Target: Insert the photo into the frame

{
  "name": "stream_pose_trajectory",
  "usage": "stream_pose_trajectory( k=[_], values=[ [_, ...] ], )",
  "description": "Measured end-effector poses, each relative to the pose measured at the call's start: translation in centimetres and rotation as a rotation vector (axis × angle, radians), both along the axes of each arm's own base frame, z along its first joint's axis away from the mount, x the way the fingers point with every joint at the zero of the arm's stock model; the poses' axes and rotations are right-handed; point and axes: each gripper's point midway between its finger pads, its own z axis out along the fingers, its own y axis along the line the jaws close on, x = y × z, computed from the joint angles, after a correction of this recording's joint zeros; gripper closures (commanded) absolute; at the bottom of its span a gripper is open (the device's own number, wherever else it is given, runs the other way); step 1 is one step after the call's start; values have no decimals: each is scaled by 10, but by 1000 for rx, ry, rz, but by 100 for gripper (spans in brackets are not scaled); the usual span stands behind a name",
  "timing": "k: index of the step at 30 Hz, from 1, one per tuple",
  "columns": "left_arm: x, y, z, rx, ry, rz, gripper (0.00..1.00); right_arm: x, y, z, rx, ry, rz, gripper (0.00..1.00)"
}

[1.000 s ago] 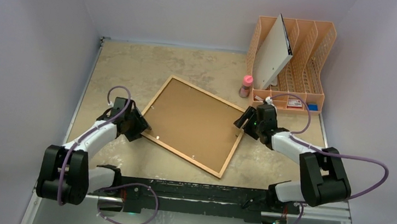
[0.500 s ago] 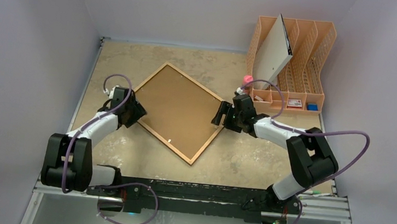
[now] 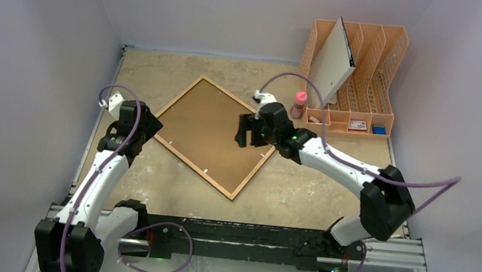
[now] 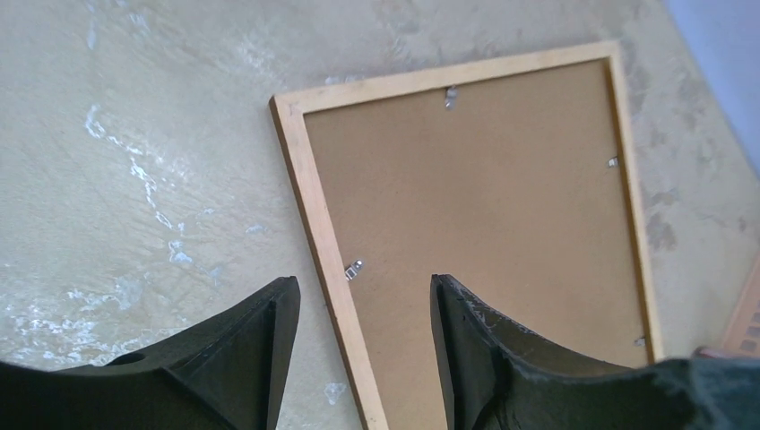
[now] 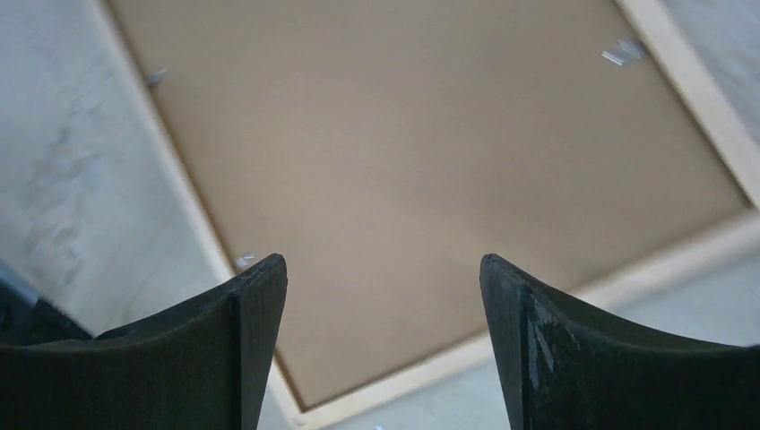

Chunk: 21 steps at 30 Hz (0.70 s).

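The frame [image 3: 192, 166] lies face down on the table, turned like a diamond. A plain brown backing board [image 3: 215, 133] fills it, held by small metal clips [image 4: 355, 268]. The photo is out of view. My left gripper [image 3: 149, 129] hovers open above the frame's left corner; in the left wrist view its fingers straddle the wooden edge [image 4: 318, 224] without touching it. My right gripper [image 3: 245, 131] hangs open over the board's right part. The right wrist view shows the board [image 5: 403, 134] below and nothing between the fingers.
An orange file organizer [image 3: 365, 61] stands at the back right with a white board [image 3: 332, 61] leaning in it. A pink bottle [image 3: 300, 104] stands just left of it, near the frame's right corner. Grey walls close in on three sides.
The frame has been turned a little further and shifted left. Both grippers have left its corners and risen; the right one moved left over the board and opened wider.
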Motion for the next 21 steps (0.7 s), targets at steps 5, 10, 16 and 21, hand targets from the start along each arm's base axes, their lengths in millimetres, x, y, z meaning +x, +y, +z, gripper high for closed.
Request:
stream_pose_trajectory(
  k=[5, 10, 16, 21],
  values=[
    [-3, 6, 39, 14, -89, 24, 41, -15, 91, 14, -19, -83, 283, 20],
    [-7, 12, 76, 28, -181, 51, 40, -43, 165, -20, -128, -86, 500, 23],
    [-12, 16, 84, 46, -189, 60, 36, -81, 185, -79, -281, -22, 652, 25],
    [-9, 14, 72, 49, -144, 47, 36, -85, 185, -92, -367, -23, 679, 32]
  ],
)
